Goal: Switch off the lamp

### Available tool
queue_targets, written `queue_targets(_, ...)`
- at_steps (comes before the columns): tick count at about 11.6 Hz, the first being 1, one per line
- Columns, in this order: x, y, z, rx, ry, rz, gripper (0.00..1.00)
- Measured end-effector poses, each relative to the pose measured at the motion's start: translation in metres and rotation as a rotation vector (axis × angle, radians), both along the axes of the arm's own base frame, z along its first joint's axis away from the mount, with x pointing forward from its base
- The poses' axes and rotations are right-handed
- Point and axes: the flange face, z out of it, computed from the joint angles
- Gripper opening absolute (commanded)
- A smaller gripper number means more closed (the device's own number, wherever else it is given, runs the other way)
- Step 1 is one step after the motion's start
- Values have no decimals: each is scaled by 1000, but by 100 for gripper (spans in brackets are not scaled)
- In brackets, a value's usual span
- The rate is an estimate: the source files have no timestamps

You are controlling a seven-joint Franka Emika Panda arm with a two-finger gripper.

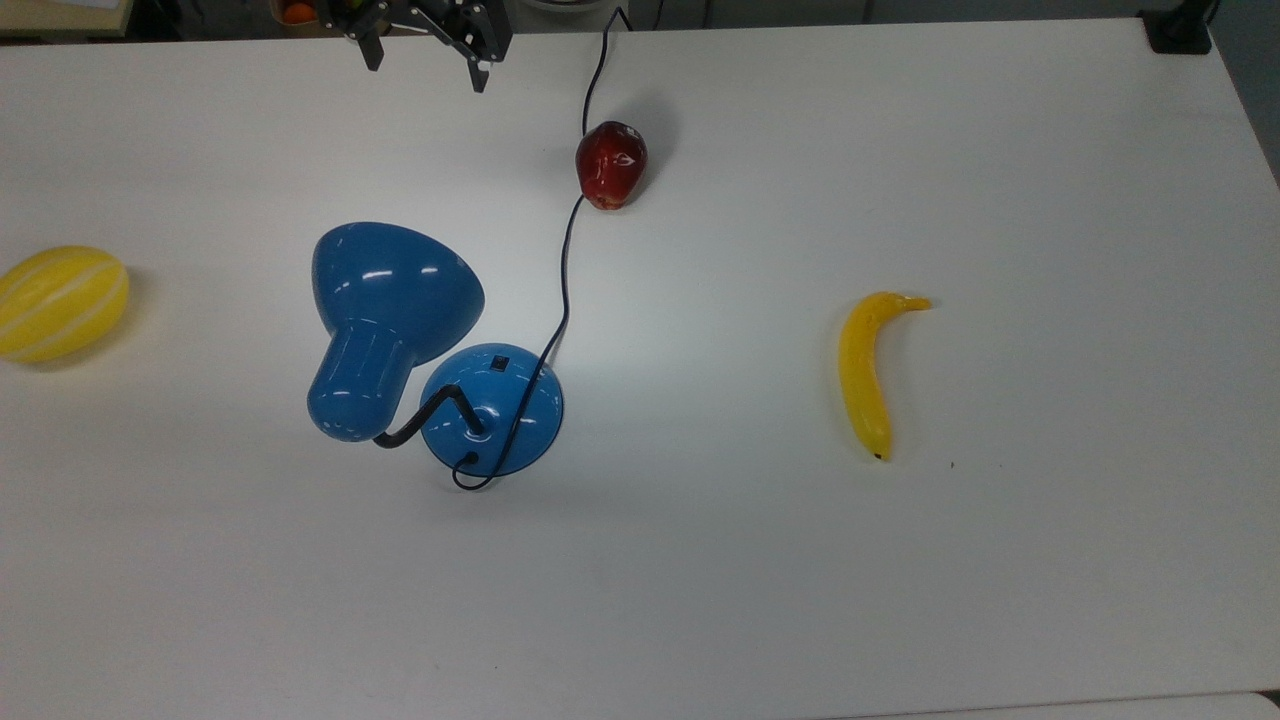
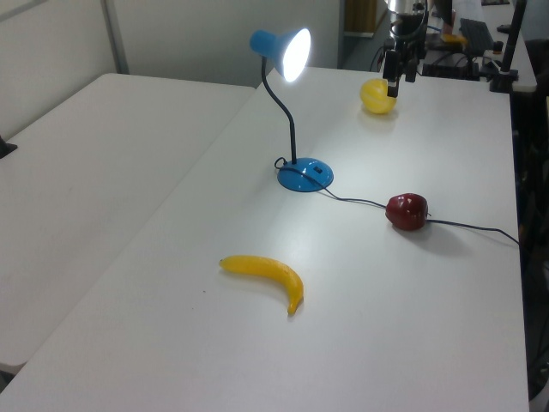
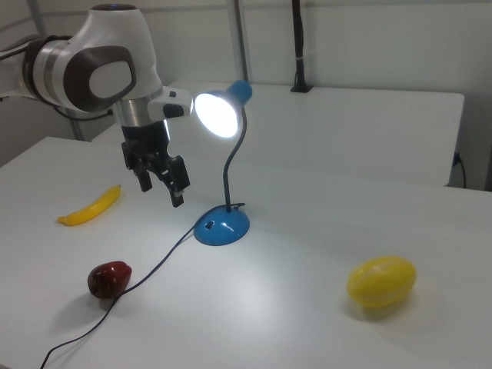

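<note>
The blue lamp stands lit, its shade (image 3: 219, 114) glowing white on a bent black neck. Its bell-shaped shade (image 1: 390, 310) hangs over the table to the top view's left of the round blue base (image 1: 495, 410). A small black switch (image 1: 500, 363) sits on the base's dome, on the side nearest the red apple. My gripper (image 1: 427, 60) is open and holds nothing. It hangs in the air near the table's far edge in the top view, well apart from the base. In the right view my gripper (image 3: 161, 188) hovers left of the base (image 3: 221, 227) and above it.
The black cord (image 1: 565, 290) runs from the base past a red apple (image 1: 611, 165) and off the table (image 1: 700, 600). A yellow melon (image 1: 60, 302) lies at the top view's left edge. A banana (image 1: 868, 372) lies to the right.
</note>
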Motion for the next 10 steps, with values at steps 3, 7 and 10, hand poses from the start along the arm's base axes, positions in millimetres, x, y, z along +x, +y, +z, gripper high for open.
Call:
queue_targets(3, 0, 0, 0, 0, 0, 4, 100)
queue_targets(7, -1, -1, 0, 1, 6, 10, 100)
queue_targets(10, -5, -4, 4, 4, 45, 8, 95)
